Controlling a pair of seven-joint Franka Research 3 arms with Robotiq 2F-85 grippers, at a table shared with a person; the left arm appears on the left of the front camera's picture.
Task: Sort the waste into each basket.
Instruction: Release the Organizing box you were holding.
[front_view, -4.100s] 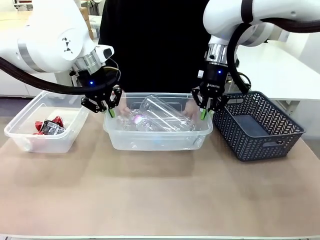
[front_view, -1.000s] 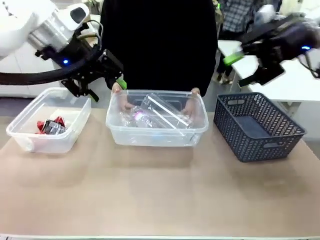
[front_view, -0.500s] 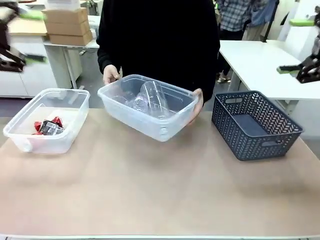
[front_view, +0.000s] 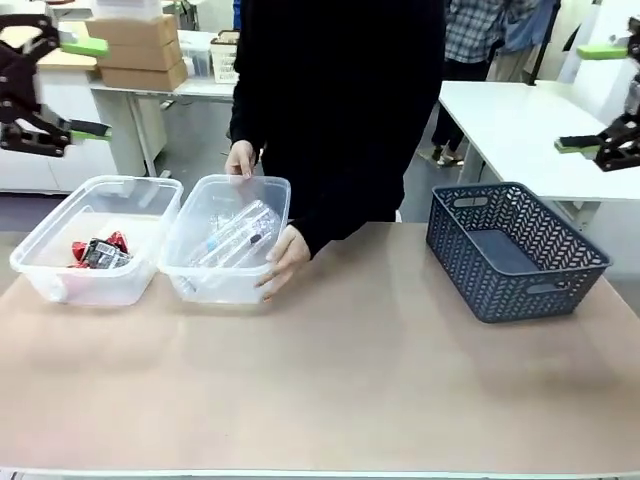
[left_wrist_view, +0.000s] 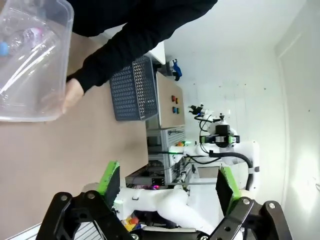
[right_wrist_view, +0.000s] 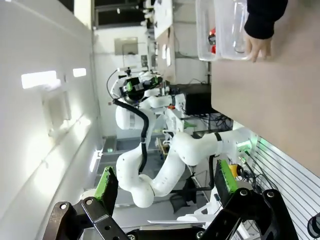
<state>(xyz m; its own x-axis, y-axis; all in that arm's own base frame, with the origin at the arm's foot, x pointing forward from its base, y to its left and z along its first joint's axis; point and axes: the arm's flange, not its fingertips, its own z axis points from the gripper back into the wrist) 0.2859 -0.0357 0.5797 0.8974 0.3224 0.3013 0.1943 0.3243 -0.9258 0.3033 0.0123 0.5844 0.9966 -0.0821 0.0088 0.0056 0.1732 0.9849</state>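
So the big change: the counter (front_view: 330, 390) is basically handed over to the person now. A second ago the clear bottle tub (front_view: 225, 245) sat mid-counter between my two arms; now it's slid over so it sits just beside the can tub (front_view: 95, 240), rims nearly touching. The person's two hands are on it, one hand (front_view: 240, 160) on the far rim and the other hand (front_view: 283, 258) on the near right corner.

Both my arms have pulled way back and up. My left fingers (front_view: 55, 85) hang at the far left edge, my right fingers (front_view: 595, 95) at the far right, both spread wide with nothing in them. In the left wrist view my left green pads (left_wrist_view: 110, 182) stand well apart with only open air between.

My read: sorting looks done, nothing loose on the counter.

The dark grey herringbone basket (front_view: 515, 250) off to the right looks empty.

Waste itself: clear plastic bottles (front_view: 235, 232) lying tilted in their tub, a blue cap showing. Crushed red-and-silver cans (front_view: 98, 252) bunched near the middle of theirs.
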